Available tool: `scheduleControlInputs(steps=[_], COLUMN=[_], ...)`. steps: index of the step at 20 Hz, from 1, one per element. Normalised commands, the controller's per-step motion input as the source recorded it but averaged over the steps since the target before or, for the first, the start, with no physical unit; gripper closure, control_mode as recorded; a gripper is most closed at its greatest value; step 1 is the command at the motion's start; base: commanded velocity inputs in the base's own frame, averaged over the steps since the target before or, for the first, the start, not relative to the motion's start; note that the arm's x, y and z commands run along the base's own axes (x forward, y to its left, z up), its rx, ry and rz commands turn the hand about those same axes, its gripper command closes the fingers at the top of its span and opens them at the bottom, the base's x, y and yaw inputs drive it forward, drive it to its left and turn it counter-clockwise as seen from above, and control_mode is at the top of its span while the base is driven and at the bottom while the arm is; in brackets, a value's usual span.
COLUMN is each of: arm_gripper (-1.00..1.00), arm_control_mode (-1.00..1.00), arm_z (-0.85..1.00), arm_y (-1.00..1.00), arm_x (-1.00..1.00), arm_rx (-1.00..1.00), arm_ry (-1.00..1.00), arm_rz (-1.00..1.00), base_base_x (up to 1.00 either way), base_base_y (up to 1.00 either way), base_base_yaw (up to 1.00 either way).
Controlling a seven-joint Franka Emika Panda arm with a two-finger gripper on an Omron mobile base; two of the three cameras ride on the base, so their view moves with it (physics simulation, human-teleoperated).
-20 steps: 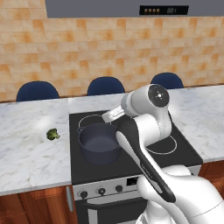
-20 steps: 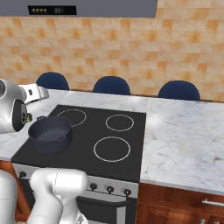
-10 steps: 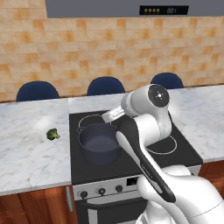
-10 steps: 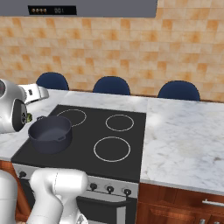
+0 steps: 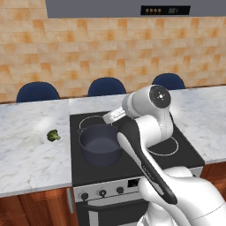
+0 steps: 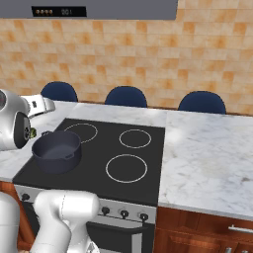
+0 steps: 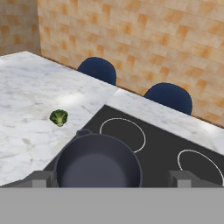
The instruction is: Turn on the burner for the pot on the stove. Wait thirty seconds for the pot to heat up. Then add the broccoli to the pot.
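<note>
The dark blue-grey pot (image 5: 100, 143) stands lidless on the front left ring of the black stove (image 5: 88, 173). It looks empty in the hand view, pot (image 7: 97, 166). The broccoli (image 5: 53, 135) lies on the marble counter left of the stove and is also in the hand view, broccoli (image 7: 58, 117). My gripper (image 7: 111, 179) hovers above the pot's right rim, aimed across the pot towards the broccoli. Its fingertips (image 7: 41, 178) stand wide apart, open, with nothing between them. From the right, the pot (image 6: 57, 150) sits just beside my white arm.
Small dark knobs (image 5: 102, 193) line the stove's silver front panel. Marble counter (image 6: 207, 163) runs on both sides of the stove. Three blue chair backs (image 5: 106, 86) rise behind the counter before the orange tiled wall. A hood with a display (image 5: 165, 9) hangs overhead.
</note>
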Motion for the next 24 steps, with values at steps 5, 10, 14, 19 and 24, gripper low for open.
scheduleControlInputs(steps=[5,10,14,19,24], arm_gripper=[-1.0,-1.0,-1.0,-1.0,-1.0], arm_control_mode=[-1.0,-1.0,-1.0,-1.0,-1.0], arm_z=[0.0,0.0,0.0,0.0,0.0], arm_y=[0.0,0.0,0.0,0.0,0.0], arm_x=[0.0,0.0,0.0,0.0,0.0], arm_rx=[0.0,0.0,0.0,0.0,0.0], arm_ry=[0.0,0.0,0.0,0.0,0.0], arm_rz=[0.0,0.0,0.0,0.0,0.0], base_base_x=[0.0,0.0,0.0,0.0,0.0], base_base_y=[0.0,0.0,0.0,0.0,0.0], base_base_yaw=[0.0,0.0,0.0,0.0,0.0])
